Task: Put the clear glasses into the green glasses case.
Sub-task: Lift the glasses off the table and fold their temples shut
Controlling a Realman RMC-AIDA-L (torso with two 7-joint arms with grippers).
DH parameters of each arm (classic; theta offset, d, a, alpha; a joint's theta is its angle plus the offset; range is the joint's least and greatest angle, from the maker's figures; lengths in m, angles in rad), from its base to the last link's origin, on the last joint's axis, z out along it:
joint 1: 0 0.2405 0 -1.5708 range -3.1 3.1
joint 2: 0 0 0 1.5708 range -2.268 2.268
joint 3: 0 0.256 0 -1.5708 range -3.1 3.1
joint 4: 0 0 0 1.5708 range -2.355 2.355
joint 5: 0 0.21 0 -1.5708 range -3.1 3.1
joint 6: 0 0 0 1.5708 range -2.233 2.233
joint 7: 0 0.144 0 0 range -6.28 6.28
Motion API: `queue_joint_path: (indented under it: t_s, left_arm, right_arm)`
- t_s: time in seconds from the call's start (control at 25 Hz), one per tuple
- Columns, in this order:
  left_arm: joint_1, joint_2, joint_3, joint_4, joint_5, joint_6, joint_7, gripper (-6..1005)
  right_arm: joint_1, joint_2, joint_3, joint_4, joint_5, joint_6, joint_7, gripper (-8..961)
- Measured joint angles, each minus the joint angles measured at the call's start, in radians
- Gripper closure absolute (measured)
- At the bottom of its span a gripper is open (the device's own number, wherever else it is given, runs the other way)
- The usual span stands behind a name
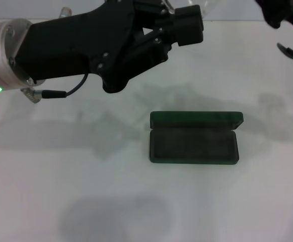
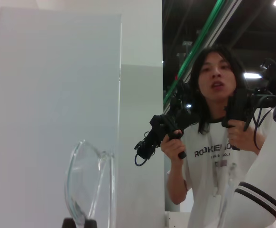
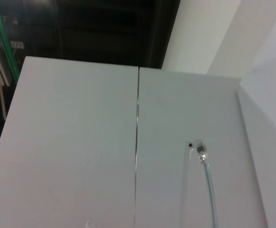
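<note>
The green glasses case [image 1: 193,146] lies open on the white table right of centre, its lid raised along the far side and its dark lining bare. My left gripper [image 1: 189,21] hangs high above the table's far side, up and left of the case, shut on the clear glasses [image 2: 86,183]. In the left wrist view the curved lens stands up from my fingertips [image 2: 76,222]. A bit of clear plastic [image 1: 207,7] shows beside that gripper in the head view. My right gripper [image 1: 292,54] hovers at the far right. One thin glasses arm [image 3: 205,175] runs through the right wrist view.
The white table [image 1: 86,166] spreads out left of and in front of the case. White wall panels [image 3: 81,142] stand behind the workspace. A person [image 2: 218,142] holding hand controllers stands to the right of the table.
</note>
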Motion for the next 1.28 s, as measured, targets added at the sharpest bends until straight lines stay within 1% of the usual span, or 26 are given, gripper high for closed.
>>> queue_joint_path:
  t_s: [0.32,0.6,0.76,0.96,1.28]
  left_arm:
    - [-0.008,0.000,0.000,-0.037,-0.020,-0.001,0.004,923]
    - [-0.009,0.001,0.000,-0.038,-0.021,-0.002,0.008,923]
    - [-0.010,0.001,0.000,-0.037,-0.021,-0.002,0.008,923]
    - [0.000,0.001,-0.009,-0.037,-0.021,-0.001,0.009,922]
    - [0.004,0.007,-0.013,-0.037,-0.022,0.000,0.011,922]
  right_arm:
    - [0.011,0.000,-0.024,0.019,-0.002,0.003,0.000,861]
    - [0.022,0.000,-0.081,0.019,0.002,0.021,-0.002,860]
    - [0.017,0.000,-0.084,0.019,0.023,0.025,-0.009,860]
    - [-0.009,0.000,-0.075,0.018,0.081,0.027,-0.020,861]
    - [-0.016,-0.001,-0.071,0.019,0.095,0.036,-0.035,861]
